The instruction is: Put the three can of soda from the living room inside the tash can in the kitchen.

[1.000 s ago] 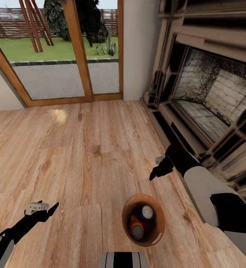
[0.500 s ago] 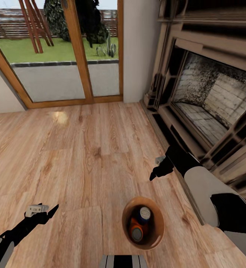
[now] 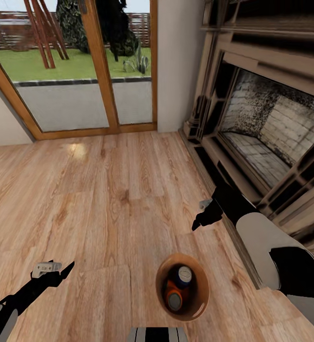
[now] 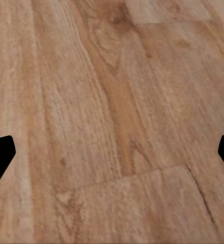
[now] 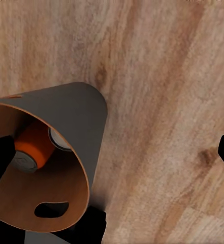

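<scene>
The tash can [image 3: 160, 286], a small round bin with a glossy orange-brown inside, stands on the wood floor just ahead of my base. Inside it lie a blue can of soda [image 3: 184, 274] and an orange one [image 3: 174, 297]; a third does not show clearly. The right wrist view shows the bin's grey wall [image 5: 73, 109], an orange can [image 5: 34, 147] and a silver can end [image 5: 59, 141] beside it. My right gripper [image 3: 198, 223] hangs open, up and to the right of the bin. My left gripper [image 3: 62, 270] is open over bare floor, far to the bin's left.
A carved fireplace [image 3: 266, 128] with its low hearth step runs along the right, close to my right arm. Wood-framed glass doors [image 3: 76, 66] stand at the back, with a white wall pillar [image 3: 178, 61] between them and the fireplace. Light wood floor [image 3: 105, 190] lies in between.
The whole picture has slid slightly downward, so the camera has moved a little. Both arms keep their pose and the bin with its cans stays on the floor.
</scene>
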You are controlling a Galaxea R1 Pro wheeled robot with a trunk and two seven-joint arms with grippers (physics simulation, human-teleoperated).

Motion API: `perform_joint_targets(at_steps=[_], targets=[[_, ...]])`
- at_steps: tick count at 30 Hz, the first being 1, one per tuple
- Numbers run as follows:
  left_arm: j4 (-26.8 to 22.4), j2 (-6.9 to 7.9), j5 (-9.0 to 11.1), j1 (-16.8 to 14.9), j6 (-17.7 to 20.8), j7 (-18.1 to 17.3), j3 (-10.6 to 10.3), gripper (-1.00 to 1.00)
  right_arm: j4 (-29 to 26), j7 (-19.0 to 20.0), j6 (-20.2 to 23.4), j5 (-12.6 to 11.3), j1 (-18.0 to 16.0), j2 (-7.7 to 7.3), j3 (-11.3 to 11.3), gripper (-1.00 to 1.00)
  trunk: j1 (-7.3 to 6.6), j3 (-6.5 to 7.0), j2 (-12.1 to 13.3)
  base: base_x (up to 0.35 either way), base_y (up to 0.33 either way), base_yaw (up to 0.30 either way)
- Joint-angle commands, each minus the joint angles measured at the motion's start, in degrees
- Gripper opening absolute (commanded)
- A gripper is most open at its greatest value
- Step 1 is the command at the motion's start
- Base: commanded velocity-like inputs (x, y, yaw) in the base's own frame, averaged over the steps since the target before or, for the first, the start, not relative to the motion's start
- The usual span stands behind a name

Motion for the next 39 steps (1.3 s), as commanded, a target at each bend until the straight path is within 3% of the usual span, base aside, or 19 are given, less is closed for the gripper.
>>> perform_joint_targets(at_steps=[1,39], targets=[[0.01,0.0,0.0,0.01,-0.05,0.02,0.01,1.0,0.0,0.0,-0.01,0.0,0.0,0.0,0.01,1.0,0.0,0.0,0.0,-0.005,0.0,0.0],[-0.04,0.0,-0.01,0.04,0.01,0.01,-0.13,1.0,-1.42,-0.01,-0.06,0.0,0.09,-0.06,0.07,1.0,0.0,0.0,0.0,-0.3,0.0,0.0]])
